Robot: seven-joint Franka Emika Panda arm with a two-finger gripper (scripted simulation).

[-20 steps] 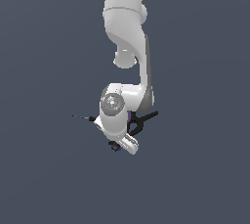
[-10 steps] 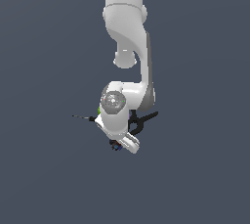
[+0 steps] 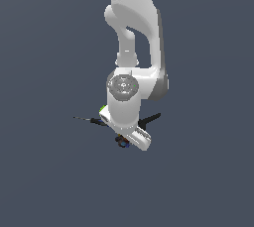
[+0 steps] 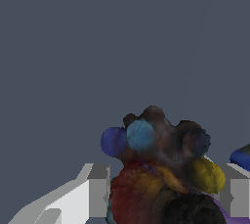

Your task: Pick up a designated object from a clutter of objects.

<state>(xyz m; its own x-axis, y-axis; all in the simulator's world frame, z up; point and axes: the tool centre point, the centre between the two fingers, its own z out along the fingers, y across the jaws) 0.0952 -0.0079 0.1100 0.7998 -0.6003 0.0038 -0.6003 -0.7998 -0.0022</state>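
In the wrist view the dark speckled lump [image 4: 158,169] sits between the two pale fingers [image 4: 97,193] of the gripper [image 4: 163,196], one finger at its eight o'clock and the other at its four o'clock, so the jaws stand spread on either side of it; whether the pads already press its bumpy sides I cannot tell. That straddling placement makes sense for a grasp across the lump's width, where the blue, red and yellow knobs give the pads something to bite on. A sliver of purple cup [image 4: 219,207] and a blue screwdriver handle [image 4: 241,158] lie just beside the finger at four o'clock, close enough that closing could nudge them. From the exterior view the Panda arm [image 3: 131,47] hangs straight down over the clutter of objects [image 3: 119,127], hiding most of it: only the lump's dark edge [image 3: 122,141] at the hand's six o'clock, a green cup rim [image 3: 101,109] and a screwdriver at nine o'clock, and a black clamp arm [image 3: 151,119] at three o'clock poke out.
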